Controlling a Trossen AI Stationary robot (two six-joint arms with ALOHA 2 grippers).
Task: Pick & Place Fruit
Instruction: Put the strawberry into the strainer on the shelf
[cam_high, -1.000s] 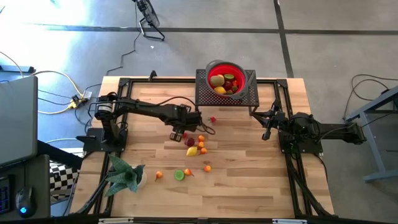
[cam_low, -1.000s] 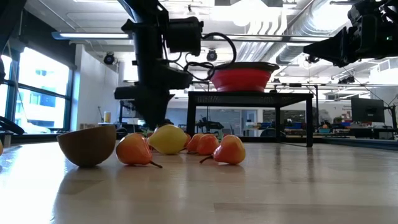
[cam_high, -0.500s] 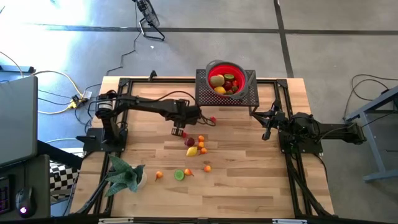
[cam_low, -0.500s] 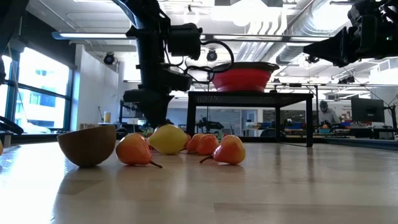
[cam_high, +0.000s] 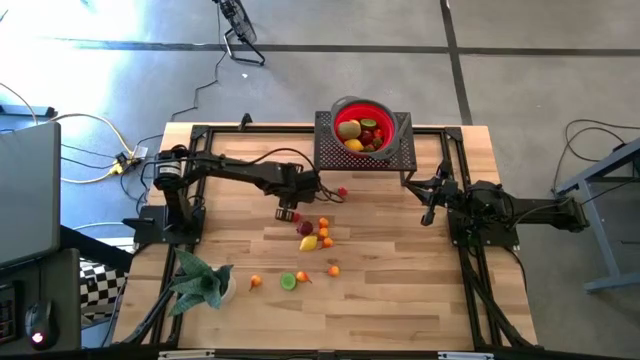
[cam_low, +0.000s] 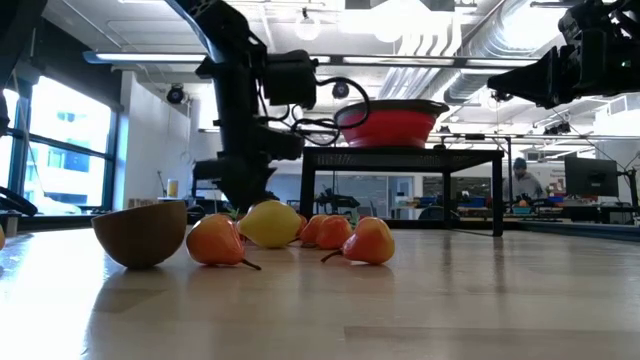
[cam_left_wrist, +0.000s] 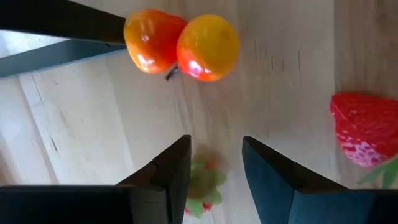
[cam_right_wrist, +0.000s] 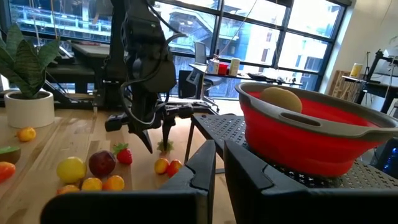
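Note:
Toy fruit lies loose on the wooden table: a dark plum (cam_high: 305, 228), a lemon (cam_high: 308, 243), small oranges (cam_high: 326, 241), a kiwi half and a strawberry (cam_high: 343, 191). My left gripper (cam_high: 289, 213) points steeply down beside this cluster, open. In its wrist view, a small strawberry with a green top (cam_left_wrist: 202, 186) lies on the table between the open fingers (cam_left_wrist: 214, 140), untouched as far as I can see. Two orange-red fruits (cam_left_wrist: 180, 43) and a larger strawberry (cam_left_wrist: 364, 127) lie close by. My right gripper (cam_high: 427, 213) waits shut and level at the table's right.
A red bowl with a grey rim (cam_high: 362, 128) holds several fruits and stands on a black mesh stand (cam_high: 335, 155) at the far edge. A potted green plant (cam_high: 200, 283) stands at the near left. The cut brown kiwi half lies near the front.
My left gripper has shifted a little toward the table's far edge and sunk closer to the tabletop, staying open. The fruit has not moved.

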